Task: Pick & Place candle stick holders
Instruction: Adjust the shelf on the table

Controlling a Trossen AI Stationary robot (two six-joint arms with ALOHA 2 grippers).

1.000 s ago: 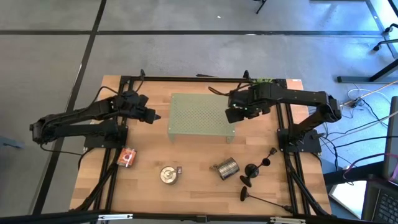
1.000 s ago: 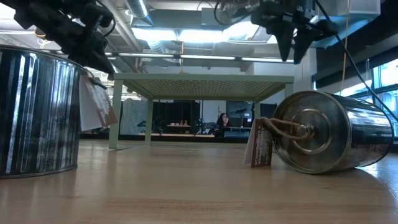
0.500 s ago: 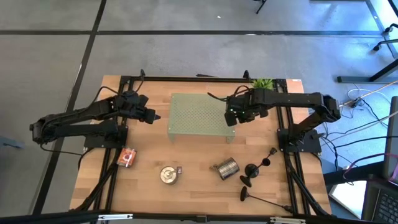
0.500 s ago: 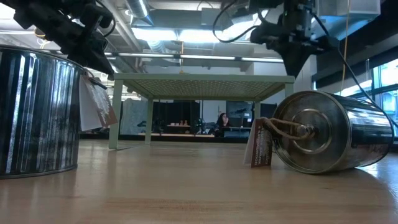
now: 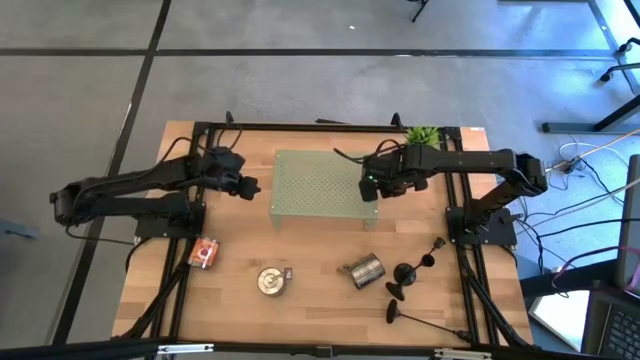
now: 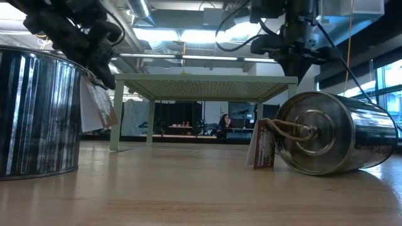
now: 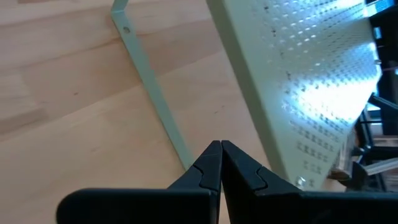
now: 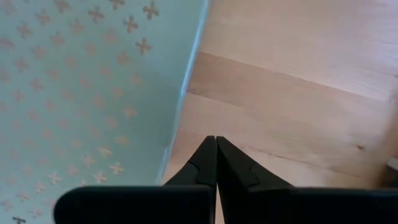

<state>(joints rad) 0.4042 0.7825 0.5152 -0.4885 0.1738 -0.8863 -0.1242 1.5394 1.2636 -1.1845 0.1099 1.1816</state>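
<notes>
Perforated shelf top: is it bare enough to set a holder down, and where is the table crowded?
The perforated shelf top is bare. Crowded: the front right, where the candle stick holders and a lying tin can cluster.

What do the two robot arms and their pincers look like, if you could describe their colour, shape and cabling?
Both arms are matte black and jointed in slim segments, with black cables looping loosely along them. The left pincer and the right pincer each have two dark, wedge-shaped fingers tapering to a narrow point. No markings are visible on them.
</notes>
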